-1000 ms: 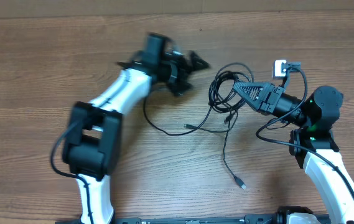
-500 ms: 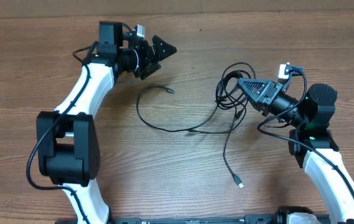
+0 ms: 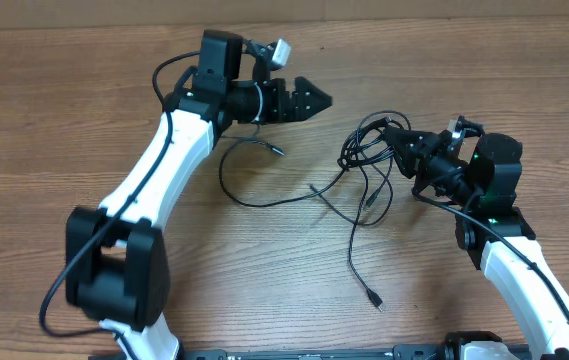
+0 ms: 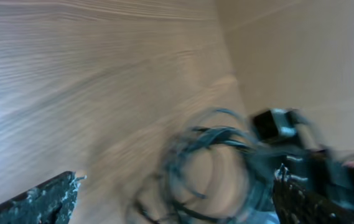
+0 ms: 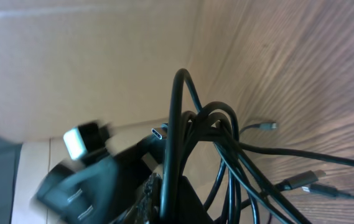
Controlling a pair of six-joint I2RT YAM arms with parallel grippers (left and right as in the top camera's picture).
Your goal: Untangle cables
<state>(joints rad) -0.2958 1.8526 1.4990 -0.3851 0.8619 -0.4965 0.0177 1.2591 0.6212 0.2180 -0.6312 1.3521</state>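
The black cables (image 3: pixel 364 165) hang as a knotted bunch at right of centre above the wood table. One strand loops left (image 3: pixel 232 180) and another trails down to a plug (image 3: pixel 374 298). My right gripper (image 3: pixel 394 138) is shut on the bunch; in the right wrist view the cables (image 5: pixel 183 112) pass between its fingers (image 5: pixel 180 193). My left gripper (image 3: pixel 316 100) is open and empty, pointing right, a short way left of the bunch. The left wrist view is blurred and shows its fingers (image 4: pixel 177 186) wide apart, with the cables (image 4: pixel 208 149) beyond.
A cardboard wall (image 3: pixel 414 8) runs along the table's back edge. The left arm's white wrist camera (image 5: pixel 80 140) shows close in the right wrist view. The right arm's own thick wire (image 3: pixel 434 200) hangs by its wrist.
My left arm has swung right, toward the bunch. My right gripper has shifted slightly left with the cables, and the trailing plug has been dragged a little left.
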